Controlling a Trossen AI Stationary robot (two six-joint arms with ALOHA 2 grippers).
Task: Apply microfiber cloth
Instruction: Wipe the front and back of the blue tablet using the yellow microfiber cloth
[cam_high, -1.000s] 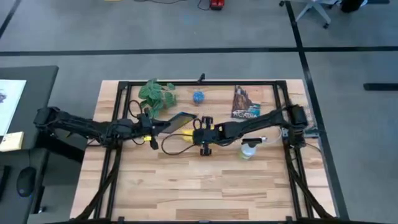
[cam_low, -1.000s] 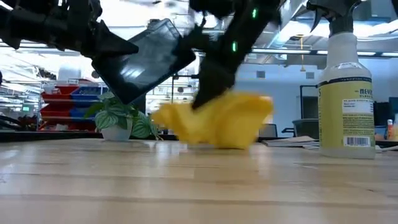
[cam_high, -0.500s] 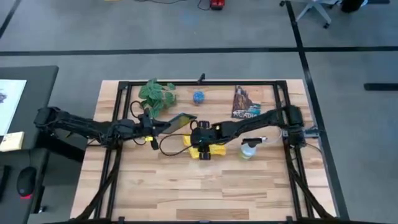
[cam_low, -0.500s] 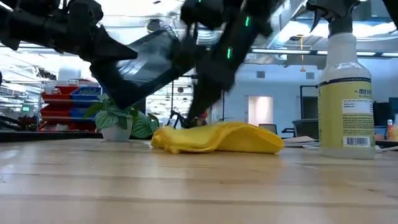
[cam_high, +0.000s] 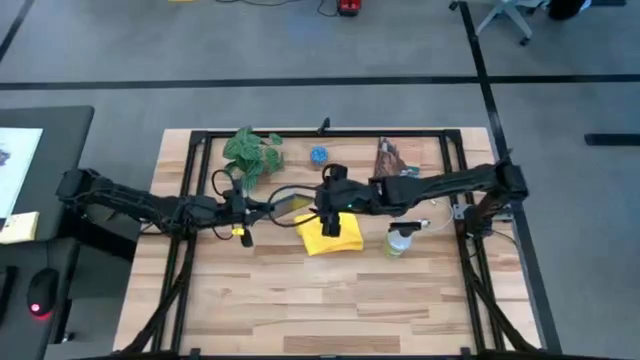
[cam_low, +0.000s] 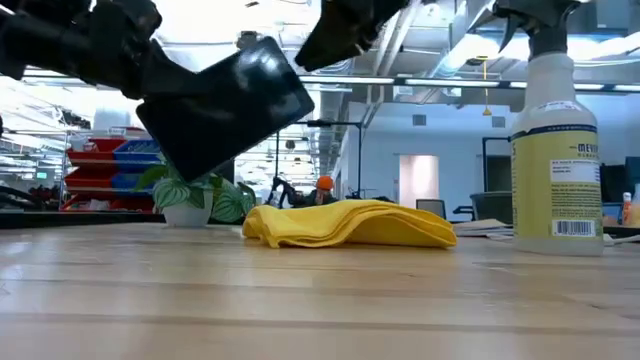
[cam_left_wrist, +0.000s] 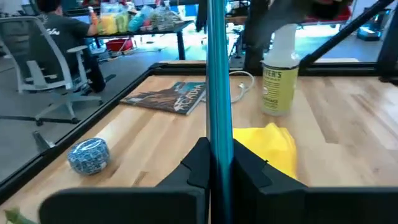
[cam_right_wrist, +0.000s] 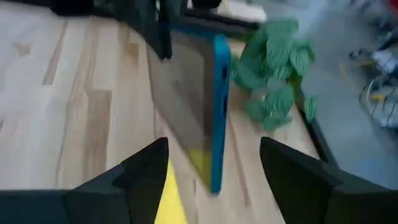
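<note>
High view: microfiber cloth lies bunched at frame centre on the surface; right end effector above its upper edge.
Low view: cloth flat, nothing touching it; tablet held tilted, upper left.
Left wrist: left end effector clamped on tablet edge.
Right wrist: fingers apart, empty.

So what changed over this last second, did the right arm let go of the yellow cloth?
Yes. The right gripper dropped the microfiber cloth onto the table, opened and rose clear. The left gripper stayed shut on the tablet, held tilted above the table. The spray bottle did not move.
</note>
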